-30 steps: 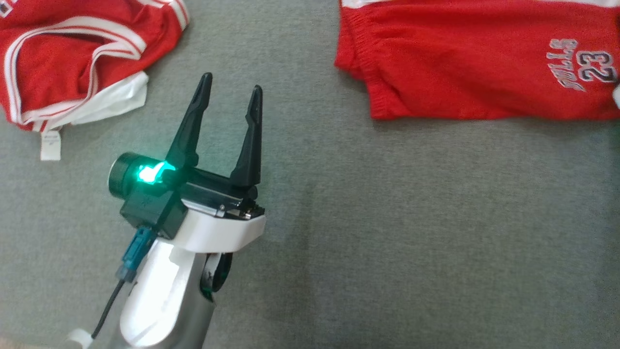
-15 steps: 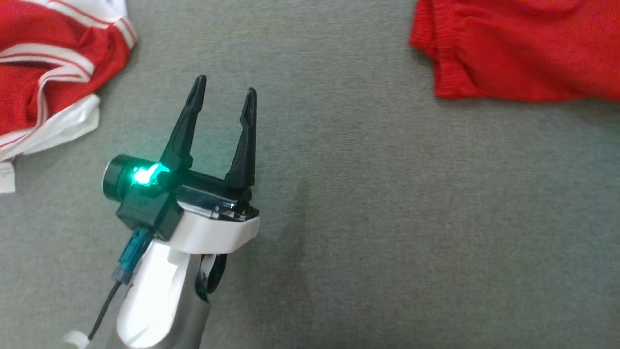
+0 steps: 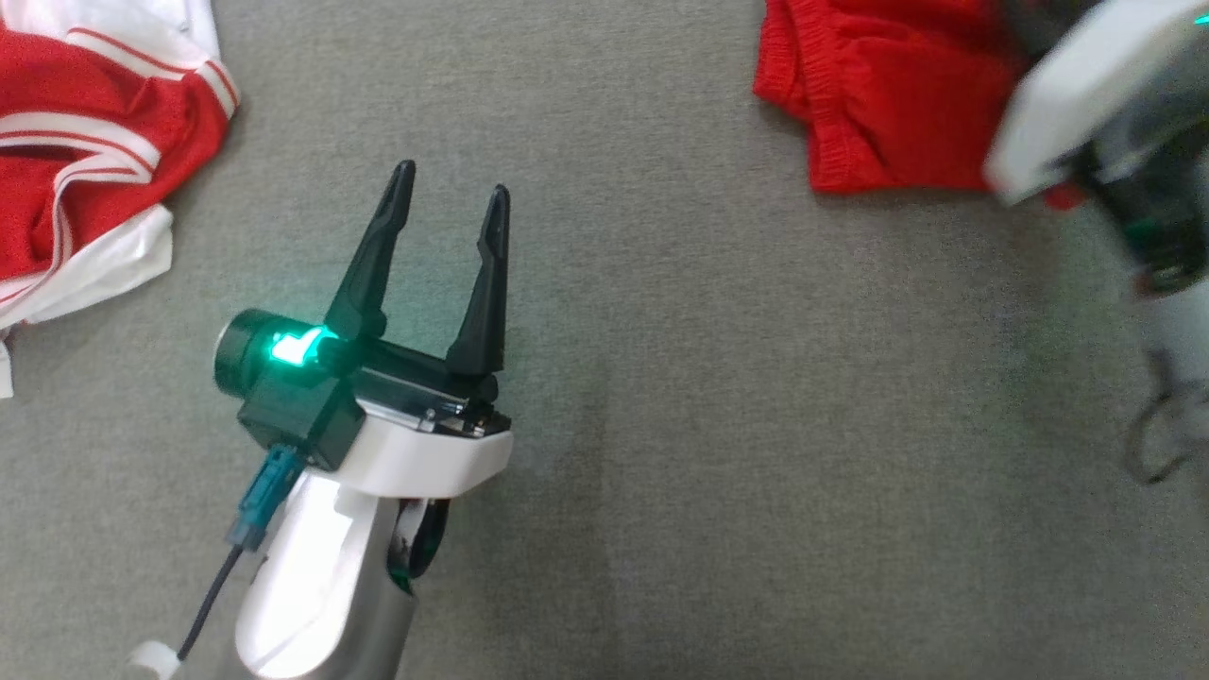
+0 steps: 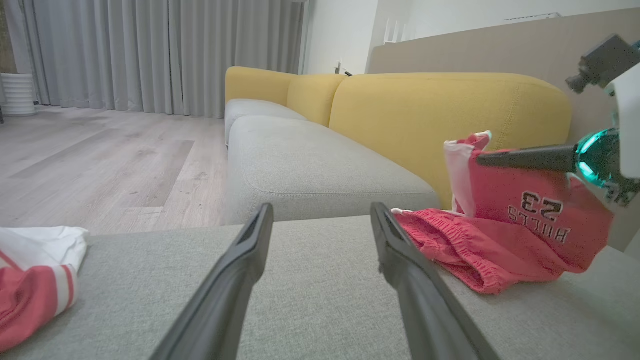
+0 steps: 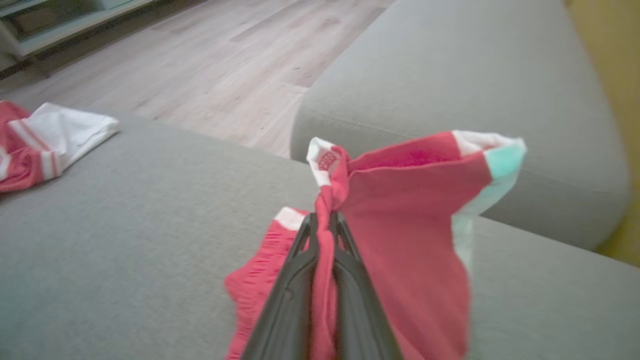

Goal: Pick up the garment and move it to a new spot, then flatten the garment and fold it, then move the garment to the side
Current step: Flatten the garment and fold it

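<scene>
The garment is a pair of red shorts (image 3: 878,104) printed with "23", lying at the far right of the grey cushion (image 3: 661,425). My right gripper (image 5: 322,220) is shut on a bunched fold of the shorts (image 5: 410,210), and it holds one white-trimmed leg up off the cushion while the waistband end rests on it. In the left wrist view the raised shorts (image 4: 520,220) hang from the right gripper (image 4: 482,159). My left gripper (image 3: 451,181) hovers open over bare cushion with nothing between its fingers, well left of the shorts; its wrist view shows it too (image 4: 322,207).
A crumpled red and white jersey (image 3: 85,161) lies at the cushion's far left edge. A yellow sofa back (image 4: 440,115) rises behind the shorts. Beyond the cushion's far edge lies wooden floor (image 4: 100,160). My blurred right forearm (image 3: 1086,113) covers part of the shorts.
The head camera has shifted. My right arm has come into view at the upper right and raised part of the shorts. The left gripper stays open.
</scene>
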### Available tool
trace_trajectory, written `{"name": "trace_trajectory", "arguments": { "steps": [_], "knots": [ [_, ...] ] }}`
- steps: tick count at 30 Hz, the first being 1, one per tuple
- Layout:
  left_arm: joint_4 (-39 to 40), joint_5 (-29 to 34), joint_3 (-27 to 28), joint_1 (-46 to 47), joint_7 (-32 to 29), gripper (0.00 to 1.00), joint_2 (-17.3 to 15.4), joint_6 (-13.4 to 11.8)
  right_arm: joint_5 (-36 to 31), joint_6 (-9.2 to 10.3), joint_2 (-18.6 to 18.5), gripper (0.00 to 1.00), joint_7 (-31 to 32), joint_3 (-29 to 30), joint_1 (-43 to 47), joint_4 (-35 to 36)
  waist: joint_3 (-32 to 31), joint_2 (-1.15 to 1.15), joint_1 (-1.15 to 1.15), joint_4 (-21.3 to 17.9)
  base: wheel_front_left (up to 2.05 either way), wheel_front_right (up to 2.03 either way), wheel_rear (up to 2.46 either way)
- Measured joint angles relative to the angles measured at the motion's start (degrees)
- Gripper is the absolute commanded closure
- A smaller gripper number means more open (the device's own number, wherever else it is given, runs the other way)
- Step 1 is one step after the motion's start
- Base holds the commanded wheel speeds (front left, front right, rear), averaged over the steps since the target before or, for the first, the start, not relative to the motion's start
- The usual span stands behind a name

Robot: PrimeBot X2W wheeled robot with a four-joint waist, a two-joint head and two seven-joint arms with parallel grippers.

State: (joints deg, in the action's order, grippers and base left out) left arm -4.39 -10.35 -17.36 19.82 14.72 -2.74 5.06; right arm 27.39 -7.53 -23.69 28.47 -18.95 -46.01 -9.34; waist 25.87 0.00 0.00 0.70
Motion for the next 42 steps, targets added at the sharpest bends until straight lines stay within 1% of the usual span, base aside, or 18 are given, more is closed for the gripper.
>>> {"name": "trace_trajectory", "arguments": {
  "steps": [1,2,3,5,7,8,12,15,18,20,21,23,24,26,29,31,35,42],
  "knots": [
    [-0.1,-0.5,-0.3,0.0,0.0,0.0,0.0,0.0,-0.4,0.0,1.2,1.0,0.7,-1.7,0.0,-0.1,0.1,0.0,0.0,0.2,0.0,0.0,0.0],
    [-0.2,-1.0,-0.7,0.0,0.0,0.0,0.0,0.0,-0.3,0.0,2.4,0.73,0.9,-3.0,0.2,-0.3,0.1,0.0,0.0,0.5,0.0,0.0,0.0],
    [-0.2,-1.4,-1.1,0.0,0.0,0.0,0.0,0.0,-0.3,0.0,3.5,0.0,0.9,-3.9,0.4,-0.8,0.1,0.0,0.0,0.8,0.0,0.0,0.0],
    [-0.5,-1.9,-1.5,0.0,0.0,0.0,0.0,-0.3,-0.6,0.0,5.1,0.0,0.0,-4.7,1.0,-1.6,0.0,0.0,0.01,1.5,0.0,0.0,0.0],
    [-0.7,-2.3,-1.6,0.0,0.0,0.0,0.0,-0.6,-0.8,0.0,5.7,0.0,-2.4,-4.4,1.3,-1.8,-0.4,0.0,0.01,2.1,0.0,0.0,0.0],
    [-0.7,-2.3,-1.6,0.0,0.0,0.0,0.0,-1.1,-1.2,0.0,5.6,0.0,-5.9,-2.7,1.4,-1.4,-1.2,0.0,0.0,2.5,0.0,0.0,0.0],
    [-0.7,-2.3,-1.2,-0.7,0.0,0.0,0.0,-1.9,-1.9,0.0,4.9,0.0,-13.8,3.7,4.4,-0.4,-3.6,0.0,0.0,3.0,0.0,0.0,0.0],
    [-0.7,-2.3,-0.6,-3.0,0.0,0.0,0.0,-3.1,-2.3,0.0,5.1,0.0,-21.0,8.7,10.3,-0.3,-6.0,0.0,0.0,3.0,0.0,0.0,0.0],
    [-1.1,-1.7,0.4,-5.9,0.0,0.0,0.0,-4.2,-2.3,0.0,6.2,0.0,-28.8,12.0,17.3,-0.6,-8.6,0.0,-0.01,2.6,0.0,0.0,0.0],
    [-1.3,-1.4,1.0,-7.7,0.0,0.0,0.0,-5.1,-4.2,0.0,6.8,0.0,-34.0,13.1,22.0,-1.2,-10.5,0.0,-0.01,2.4,0.0,0.0,0.0],
    [-1.3,-1.4,1.0,-7.7,0.0,0.0,0.0,-5.1,-4.2,0.0,6.8,0.0,-34.0,13.1,22.0,-1.2,-10.5,0.0,-0.01,2.4,0.0,0.0,0.0],
    [-1.5,-1.4,1.6,-9.3,0.0,0.0,0.0,-5.6,-4.8,0.0,8.2,0.0,-38.7,13.8,26.4,-2.4,-12.4,0.0,-0.01,2.1,0.0,0.0,0.0],
    [-1.8,-1.4,2.0,-10.0,0.0,0.0,0.0,-5.9,-5.5,0.0,8.5,0.0,-40.3,13.1,28.6,-2.9,-13.4,0.0,-0.01,2.0,0.0,0.0,0.0],
    [-2.4,-1.4,2.8,-11.6,0.0,0.0,0.0,-6.6,-7.7,0.0,9.0,0.0,-41.9,11.9,32.7,-4.3,-15.2,0.0,-0.02,1.9,0.0,0.0,0.0],
    [-3.1,-1.5,3.6,-14.2,0.0,0.0,0.0,-7.1,-9.5,0.0,10.6,0.0,-42.8,12.1,37.4,-6.8,-17.9,0.0,-0.02,1.6,0.0,0.0,0.0],
    [-3.3,-1.5,4.2,-15.9,0.0,0.0,0.0,-7.3,-10.4,0.0,11.9,0.0,-42.8,12.0,39.8,-6.8,-19.6,0.0,-0.02,1.5,0.0,0.0,0.0],
    [-3.6,-1.5,4.8,-18.7,0.0,0.0,-0.1,-7.6,-12.3,0.0,14.3,0.0,-42.8,14.0,42.8,-6.2,-22.6,0.0,-0.02,1.2,0.0,0.0,0.0],
    [-4.2,-1.2,4.8,-20.2,0.0,0.0,-0.1,-8.1,-15.0,0.0,16.0,0.0,-42.8,14.6,44.7,-6.1,-24.7,0.0,0.0,0.9,0.0,0.0,0.0]
  ]
}}
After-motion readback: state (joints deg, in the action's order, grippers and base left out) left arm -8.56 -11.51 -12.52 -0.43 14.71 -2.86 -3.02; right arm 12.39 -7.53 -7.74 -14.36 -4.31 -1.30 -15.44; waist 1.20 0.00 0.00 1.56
